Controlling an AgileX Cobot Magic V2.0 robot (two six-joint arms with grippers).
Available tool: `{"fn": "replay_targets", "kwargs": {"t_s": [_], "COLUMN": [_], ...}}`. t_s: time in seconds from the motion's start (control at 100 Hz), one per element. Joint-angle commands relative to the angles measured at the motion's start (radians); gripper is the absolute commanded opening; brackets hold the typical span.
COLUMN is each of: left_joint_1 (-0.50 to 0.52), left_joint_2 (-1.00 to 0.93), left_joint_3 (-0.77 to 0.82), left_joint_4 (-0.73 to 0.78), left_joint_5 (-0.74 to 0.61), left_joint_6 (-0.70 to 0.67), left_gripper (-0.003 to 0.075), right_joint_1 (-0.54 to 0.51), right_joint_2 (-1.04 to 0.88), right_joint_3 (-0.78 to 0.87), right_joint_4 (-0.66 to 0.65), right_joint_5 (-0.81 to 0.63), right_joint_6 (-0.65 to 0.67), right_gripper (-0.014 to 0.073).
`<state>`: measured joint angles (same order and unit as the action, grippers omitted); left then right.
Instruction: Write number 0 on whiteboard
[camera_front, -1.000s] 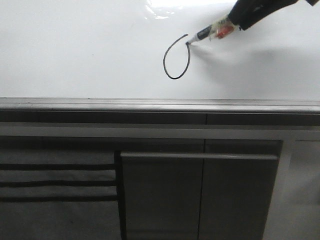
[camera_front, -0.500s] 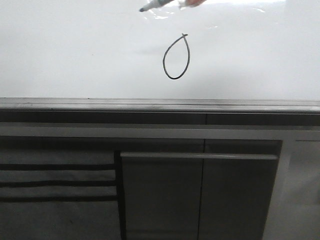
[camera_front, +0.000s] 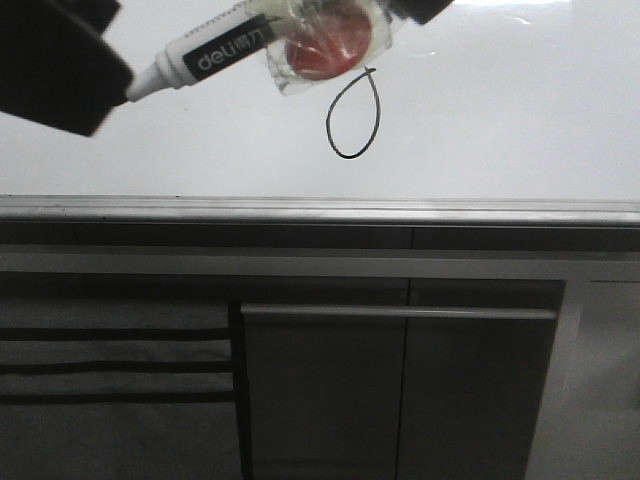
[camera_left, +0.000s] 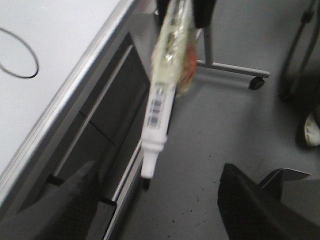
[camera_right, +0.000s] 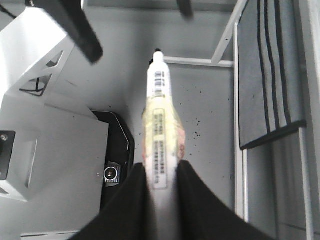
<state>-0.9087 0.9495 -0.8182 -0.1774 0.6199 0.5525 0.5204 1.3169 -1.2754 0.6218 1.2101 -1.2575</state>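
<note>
the front view shows the number 0 (camera_front: 353, 114) whole, a thin black loop drawn on the whiteboard (camera_front: 520, 120) above its grey rail (camera_front: 320, 210). the left wrist view catches only part of that loop. the right wrist view alone shows the right gripper (camera_right: 161, 175) clenched on the marker (camera_right: 159, 125), tip pointing away from the wrist. the marker hangs off the board, close to the front camera. the left gripper (camera_left: 160, 200) is spread wide, grasping nothing, with the marker tip between its 2 fingers.
</note>
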Motion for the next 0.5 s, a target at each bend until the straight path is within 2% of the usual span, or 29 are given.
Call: {"fn": "replay_targets", "kwargs": {"t_s": [0.0,0.28,0.37,0.49], "left_joint_1": [-0.03,-0.03,-0.03,-0.03], "left_joint_2": [0.042,0.122,0.124,0.124], "left_joint_3": [-0.064,-0.112,-0.112,-0.112], "left_joint_4": [-0.016,-0.016,-0.016,-0.016], "left_joint_5": [-0.06,-0.084,-0.097,-0.099], "left_joint_6": [0.005,0.005,0.005,0.005], "left_gripper": [0.0463,0.0442,0.0382,0.0251], "right_joint_1": [0.012,0.012,0.012,0.012], "right_joint_2": [-0.032,-0.032,-0.032,-0.032], "right_joint_3": [-0.025,-0.025,-0.025,-0.025], "right_joint_4": [0.034,0.034,0.034,0.051], "right_joint_5": [-0.025,-0.049,-0.049,-0.049], "right_joint_6": [-0.052,-0.096,-0.096,-0.096], "right_gripper": [-0.0004,-0.0004,-0.0004,-0.0004]}}
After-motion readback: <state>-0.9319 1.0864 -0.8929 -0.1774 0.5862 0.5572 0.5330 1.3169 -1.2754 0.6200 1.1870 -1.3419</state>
